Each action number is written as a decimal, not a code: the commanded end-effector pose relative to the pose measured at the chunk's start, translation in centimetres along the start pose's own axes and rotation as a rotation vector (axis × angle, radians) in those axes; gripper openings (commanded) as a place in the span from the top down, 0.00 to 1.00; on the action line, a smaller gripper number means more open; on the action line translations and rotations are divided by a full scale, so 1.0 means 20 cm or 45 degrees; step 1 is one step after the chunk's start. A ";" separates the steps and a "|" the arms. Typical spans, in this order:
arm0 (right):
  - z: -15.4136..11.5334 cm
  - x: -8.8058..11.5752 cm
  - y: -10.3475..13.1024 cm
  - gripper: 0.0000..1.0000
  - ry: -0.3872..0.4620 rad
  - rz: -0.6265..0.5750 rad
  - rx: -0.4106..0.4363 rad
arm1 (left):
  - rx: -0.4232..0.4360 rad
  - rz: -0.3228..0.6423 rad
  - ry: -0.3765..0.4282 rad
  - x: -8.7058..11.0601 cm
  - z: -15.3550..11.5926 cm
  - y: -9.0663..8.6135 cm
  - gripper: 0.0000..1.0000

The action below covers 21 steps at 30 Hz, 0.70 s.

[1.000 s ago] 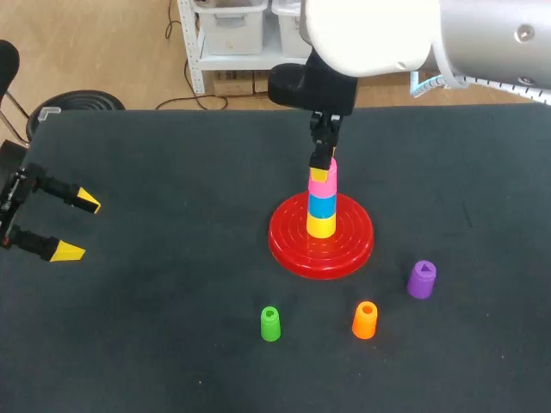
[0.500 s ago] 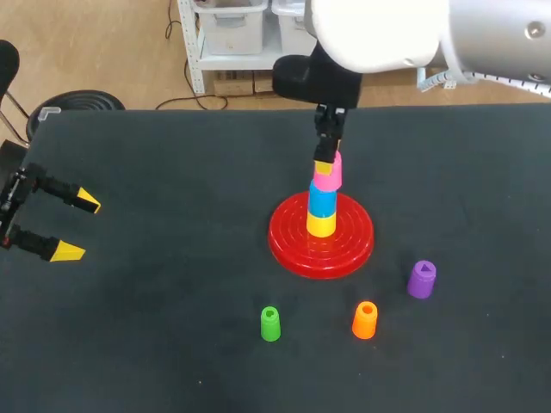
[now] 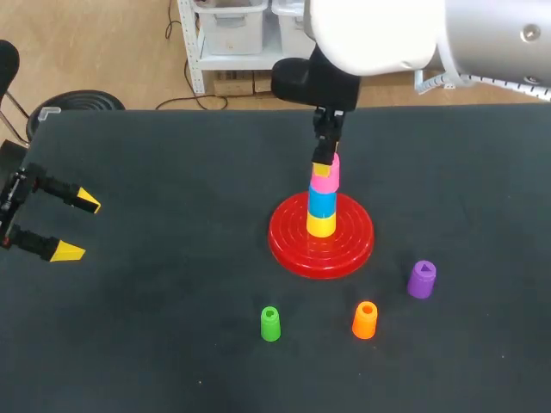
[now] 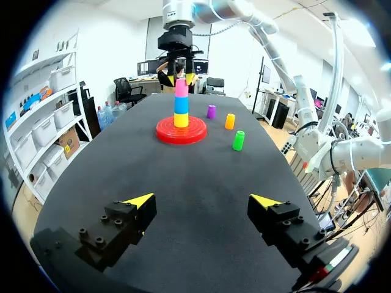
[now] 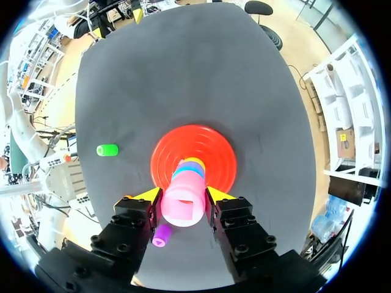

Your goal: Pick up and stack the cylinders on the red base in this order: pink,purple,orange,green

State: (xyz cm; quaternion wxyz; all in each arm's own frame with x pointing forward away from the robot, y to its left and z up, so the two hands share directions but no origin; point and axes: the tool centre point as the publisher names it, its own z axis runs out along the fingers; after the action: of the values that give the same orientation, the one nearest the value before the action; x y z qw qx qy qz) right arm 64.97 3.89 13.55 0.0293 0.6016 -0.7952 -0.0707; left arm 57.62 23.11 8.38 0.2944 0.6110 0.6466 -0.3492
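Observation:
On the red base [image 3: 293, 245] stands a stack: a yellow cylinder [image 3: 321, 225], a blue one [image 3: 322, 202], and the pink cylinder [image 3: 326, 178] on top. My right gripper [image 3: 325, 162] comes down from above and is shut on the pink cylinder [image 5: 183, 204], one yellow tip on each side. Whether pink rests fully on blue I cannot tell. The purple cylinder [image 3: 421, 280], orange cylinder [image 3: 365, 319] and green cylinder [image 3: 270, 323] stand loose in front of the base. My left gripper [image 3: 73, 226] hovers open and empty at the table's left edge [image 4: 203, 201].
The loose purple cylinder [image 4: 211, 111], orange cylinder [image 4: 230, 121] and green cylinder [image 4: 238, 140] form a row beside the red base [image 4: 181, 133]. Dark tabletop lies bare between my left gripper and the base.
My right gripper has shifted slightly right and up with the pink cylinder, which tilted half a second ago and now stands straighter over the blue one. The left arm has not moved.

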 end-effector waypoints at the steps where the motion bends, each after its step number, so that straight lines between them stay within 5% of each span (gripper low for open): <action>1: 0.01 -0.02 0.00 1.00 -0.001 -0.008 -0.003 | 0.001 0.003 -0.003 0.01 0.00 0.00 0.00; 21: 0.04 0.01 0.01 1.00 0.003 0.005 -0.030 | 0.001 0.003 -0.003 0.01 0.00 0.00 0.00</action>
State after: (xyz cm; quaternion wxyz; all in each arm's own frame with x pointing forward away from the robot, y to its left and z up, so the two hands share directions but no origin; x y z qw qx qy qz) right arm 64.68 3.78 13.07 0.0384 0.5991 -0.7959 -0.0779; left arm 57.62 23.11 8.38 0.2944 0.6110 0.6466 -0.3492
